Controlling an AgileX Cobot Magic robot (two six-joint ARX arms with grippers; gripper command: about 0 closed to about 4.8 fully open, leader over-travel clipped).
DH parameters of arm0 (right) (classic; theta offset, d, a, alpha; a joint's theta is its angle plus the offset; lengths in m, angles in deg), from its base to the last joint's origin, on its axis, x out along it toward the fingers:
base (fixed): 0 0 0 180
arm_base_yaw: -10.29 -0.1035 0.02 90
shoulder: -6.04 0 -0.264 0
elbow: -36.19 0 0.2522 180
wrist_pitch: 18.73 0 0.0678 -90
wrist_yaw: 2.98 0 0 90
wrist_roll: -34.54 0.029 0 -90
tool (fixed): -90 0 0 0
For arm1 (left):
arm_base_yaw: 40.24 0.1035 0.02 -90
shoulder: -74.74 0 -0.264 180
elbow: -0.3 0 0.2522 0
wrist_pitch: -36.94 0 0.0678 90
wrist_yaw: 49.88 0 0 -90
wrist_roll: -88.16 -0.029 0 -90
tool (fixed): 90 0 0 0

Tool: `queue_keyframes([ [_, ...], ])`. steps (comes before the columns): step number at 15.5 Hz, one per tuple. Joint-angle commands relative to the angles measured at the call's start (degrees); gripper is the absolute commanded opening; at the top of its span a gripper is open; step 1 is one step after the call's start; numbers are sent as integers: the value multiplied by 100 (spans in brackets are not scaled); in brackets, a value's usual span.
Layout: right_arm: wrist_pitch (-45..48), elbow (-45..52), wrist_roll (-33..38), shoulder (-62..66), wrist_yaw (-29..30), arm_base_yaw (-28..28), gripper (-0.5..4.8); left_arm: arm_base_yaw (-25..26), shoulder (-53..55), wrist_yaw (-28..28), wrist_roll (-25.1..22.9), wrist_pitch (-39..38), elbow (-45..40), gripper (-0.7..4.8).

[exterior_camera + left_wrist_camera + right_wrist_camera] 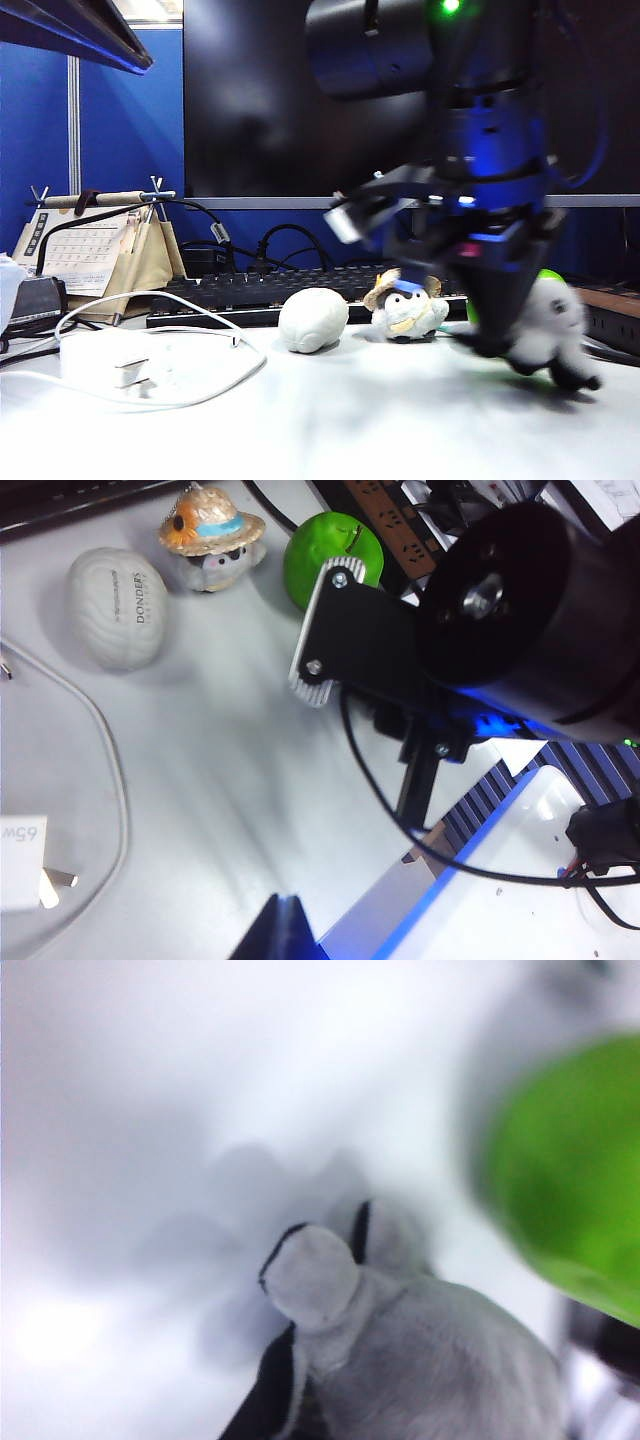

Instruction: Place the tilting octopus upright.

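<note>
1. Exterior view: right arm hangs over the right side of the white table (330, 420), blurred. Right gripper (497, 340) points down, tip on the octopus (548, 325), which sits tilted at the right edge of the table, dark tentacle ends low. The blur hides the exact contact point; the jaws read as clenched. Green apple (548, 276) peeks out behind the octopus. Penguin plush (405, 308) with straw hat stands left of the gripper, white egg-shaped lump (313, 319) further left. Keyboard (250, 292) behind both, white charger (105, 362) with cable at left, desk calendar (90, 250) far left.
2. Left wrist view: left gripper shut, only its dark fingertips seen at the bottom frame border. Lump (117, 607), penguin (212, 538) and apple (333, 558) sit in a row on the table. The right arm's black motor housing (535, 610) and bracket (360, 640) fill one side. Octopus hidden.
3. Right wrist view: very blurred. Grey octopus (440, 1360) close up, 2 stubby tentacles (312, 1278) with black edging sticking out. Apple (570, 1175) just beside it. Gripper fingers not visible.
</note>
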Motion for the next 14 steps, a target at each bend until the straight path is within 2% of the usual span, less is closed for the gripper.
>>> queue_keyframes([
  [1, 369, -20, 269, -2, 302, -13, -4, 7, -9, 37, 9, 42, 26, -2],
  [3, 522, -20, 334, -2, 387, -17, 7, 7, -9, 37, 9, 39, 26, -2],
  [5, 588, -20, 372, -2, 389, -17, 176, 7, -7, 37, 9, 42, 26, -2],
  [6, 612, -20, 380, -2, 382, -20, 236, 7, -9, 37, 9, 42, 26, -2],
  [10, 763, -68, 378, -11, 363, -22, 236, 7, -9, 35, 9, 44, 26, -2],
  [14, 658, -678, 372, -114, 249, -22, 234, 7, -9, 35, 9, 44, 26, -2],
])
